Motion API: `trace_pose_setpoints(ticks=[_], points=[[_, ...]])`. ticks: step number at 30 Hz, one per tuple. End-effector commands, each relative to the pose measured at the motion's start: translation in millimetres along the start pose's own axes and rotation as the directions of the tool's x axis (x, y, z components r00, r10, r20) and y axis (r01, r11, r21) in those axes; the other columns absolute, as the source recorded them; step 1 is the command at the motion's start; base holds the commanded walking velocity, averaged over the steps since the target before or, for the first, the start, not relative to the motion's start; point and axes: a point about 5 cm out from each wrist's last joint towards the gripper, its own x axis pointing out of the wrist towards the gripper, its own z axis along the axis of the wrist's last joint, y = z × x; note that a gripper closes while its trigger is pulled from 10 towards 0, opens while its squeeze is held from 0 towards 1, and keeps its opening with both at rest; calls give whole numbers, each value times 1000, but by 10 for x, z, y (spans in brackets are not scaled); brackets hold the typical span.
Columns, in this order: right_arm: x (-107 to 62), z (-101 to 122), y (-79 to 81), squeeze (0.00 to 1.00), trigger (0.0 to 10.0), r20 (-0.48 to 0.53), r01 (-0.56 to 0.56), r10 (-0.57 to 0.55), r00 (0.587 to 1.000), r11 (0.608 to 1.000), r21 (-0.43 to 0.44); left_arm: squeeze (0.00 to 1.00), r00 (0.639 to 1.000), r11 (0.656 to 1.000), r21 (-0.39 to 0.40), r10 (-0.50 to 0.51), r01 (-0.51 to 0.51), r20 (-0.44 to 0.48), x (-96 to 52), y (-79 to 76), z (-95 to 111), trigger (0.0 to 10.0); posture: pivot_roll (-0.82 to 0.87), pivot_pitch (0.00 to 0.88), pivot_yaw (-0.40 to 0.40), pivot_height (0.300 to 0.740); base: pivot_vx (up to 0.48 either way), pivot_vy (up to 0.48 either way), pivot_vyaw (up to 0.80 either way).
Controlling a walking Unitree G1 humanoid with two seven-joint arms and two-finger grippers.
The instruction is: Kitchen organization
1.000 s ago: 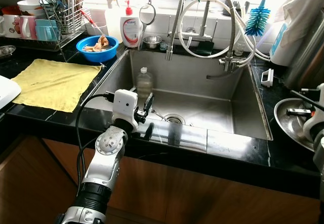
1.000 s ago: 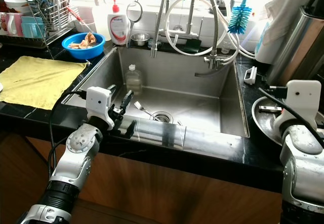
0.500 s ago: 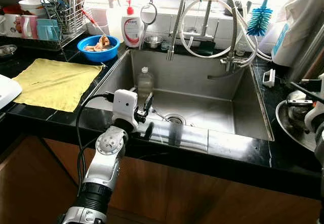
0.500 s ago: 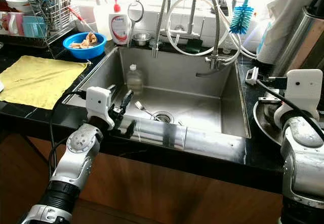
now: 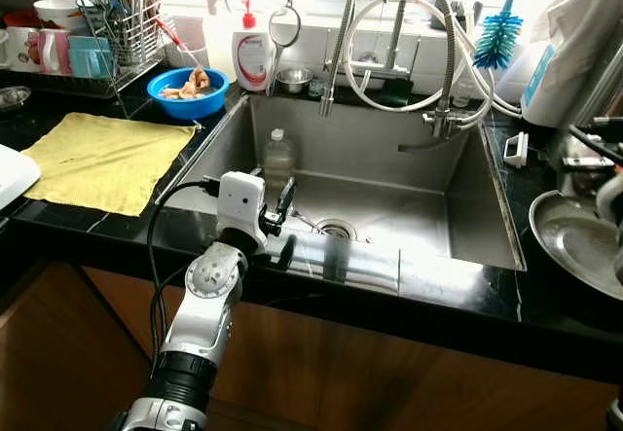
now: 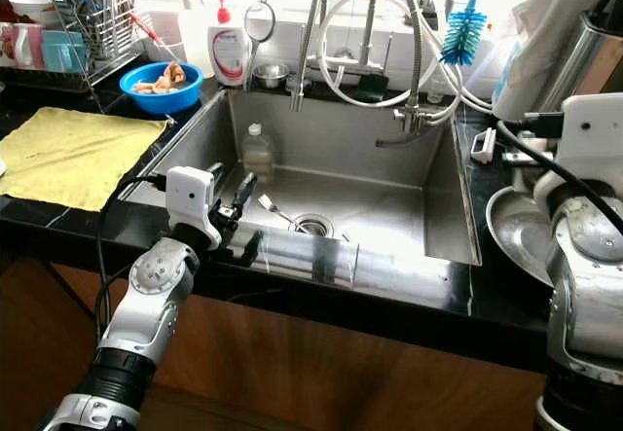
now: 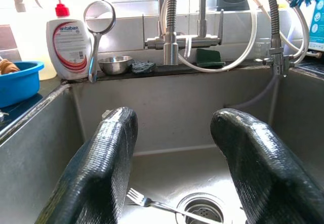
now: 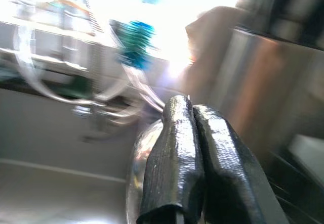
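A silver fork [image 5: 304,221] is lying flat on the sink [image 5: 409,217] floor, tines toward the left, handle reaching the drain [image 5: 336,229]; a clear bottle [image 5: 278,161] is standing upright at the far left

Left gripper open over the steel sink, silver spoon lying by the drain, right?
Not a spoon: it is a silver fork lying by the round drain, its tines clear in the left wrist view. The left gripper is indeed open over the steel sink.

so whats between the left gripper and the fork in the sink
Nothing solid. In the left wrist view the open left gripper looks past bare steel sink wall down to the fork, which lies on the sink floor beside the drain.
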Motion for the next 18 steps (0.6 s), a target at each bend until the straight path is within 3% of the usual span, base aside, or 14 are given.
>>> trace_pose_setpoints(ticks=[1,3,6,7,10,11,13,18], points=[[38,-42,230,0,10000,-7,-139,138,990,989,-52,0,1000,1000,-17,3,-3,6,48,2,35,10000,-34,0,-18,740,0,0,0],[55,-70,292,0,10000,-10,-164,164,986,984,-62,0,1000,1000,-18,1,-1,6,49,-6,35,10000,-30,0,-20,740,0,0,0],[96,-71,376,0,10000,19,-216,216,976,976,30,0,1000,1000,-19,1,-1,7,50,-6,38,10000,-30,0,-19,740,0,0,0],[131,-79,436,0,10000,43,-277,274,961,955,108,0,1000,1000,-19,3,-3,6,50,2,36,10000,-34,0,-19,740,0,0,0],[211,-199,560,0,10000,29,-379,381,924,903,202,0,1000,1000,-17,2,-2,5,52,-2,30,10000,-31,0,-21,740,0,0,0],[211,-199,560,0,10000,29,-379,381,924,903,202,0,1000,1000,-17,2,-2,5,52,-2,30,10000,-31,0,-21,740,0,0,0],[306,-315,585,0,10000,24,-390,400,916,875,288,0,1000,1000,-19,2,-2,9,59,-13,39,10000,-23,0,-24,740,0,0,0],[421,-483,601,0,10000,-17,-397,429,903,849,348,0,1000,1000,-18,3,-2,11,68,-11,40,10000,-20,0,-26,740,0,0,0]])
